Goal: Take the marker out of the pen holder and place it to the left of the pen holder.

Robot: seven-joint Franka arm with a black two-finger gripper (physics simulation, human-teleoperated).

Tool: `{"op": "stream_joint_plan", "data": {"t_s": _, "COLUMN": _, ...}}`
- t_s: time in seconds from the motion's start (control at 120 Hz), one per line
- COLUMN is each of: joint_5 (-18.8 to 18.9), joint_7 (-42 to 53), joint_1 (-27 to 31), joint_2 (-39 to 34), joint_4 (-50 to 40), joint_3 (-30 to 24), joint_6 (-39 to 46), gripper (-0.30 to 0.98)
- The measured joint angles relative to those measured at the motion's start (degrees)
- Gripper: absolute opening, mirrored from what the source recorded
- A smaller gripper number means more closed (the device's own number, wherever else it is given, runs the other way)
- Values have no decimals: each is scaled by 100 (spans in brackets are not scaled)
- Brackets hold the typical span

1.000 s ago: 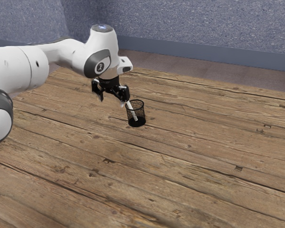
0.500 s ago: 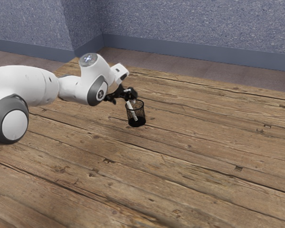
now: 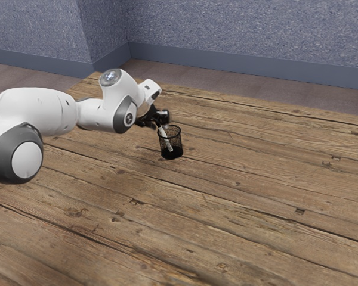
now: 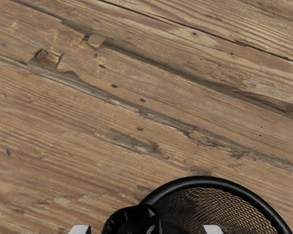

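My gripper (image 3: 157, 123) is at the upper end of the white marker (image 3: 167, 142), just above the rim of the black mesh pen holder (image 3: 180, 143). The marker leans inside the holder, its top toward the exterior view's left. In the wrist view the pale tips of my gripper (image 4: 146, 230) stand wide apart. Between them is the marker's black end (image 4: 131, 220), beside the holder's round rim (image 4: 202, 181), nearer one tip and with a gap on each side. The marker's lower part is hidden there.
The wooden table (image 3: 227, 196) spreads around the holder. A blue-grey wall (image 3: 238, 36) stands behind the table, beyond a strip of floor. The arm reaches in low from the exterior view's left.
My hand has tilted and come down to the marker's top, and the arm's links have dropped lower. The marker and pen holder look unmoved.
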Motion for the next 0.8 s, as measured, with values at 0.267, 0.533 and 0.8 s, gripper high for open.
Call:
{"op": "stream_joint_plan", "data": {"t_s": 0.267, "joint_5": -60, "joint_7": 14, "joint_1": 8, "joint_2": 37, "joint_4": 7, "joint_3": -23, "joint_6": 9, "gripper": 8}}
{"op": "stream_joint_plan", "data": {"t_s": 0.533, "joint_5": -57, "joint_7": 17, "joint_1": 14, "joint_2": 22, "joint_4": 65, "joint_3": -41, "joint_6": 4, "gripper": -5}}
{"op": "stream_joint_plan", "data": {"t_s": 0.8, "joint_5": 38, "joint_7": -70, "joint_1": -32, "joint_2": -170, "joint_4": 66, "joint_3": -39, "joint_6": -9, "gripper": -8}}
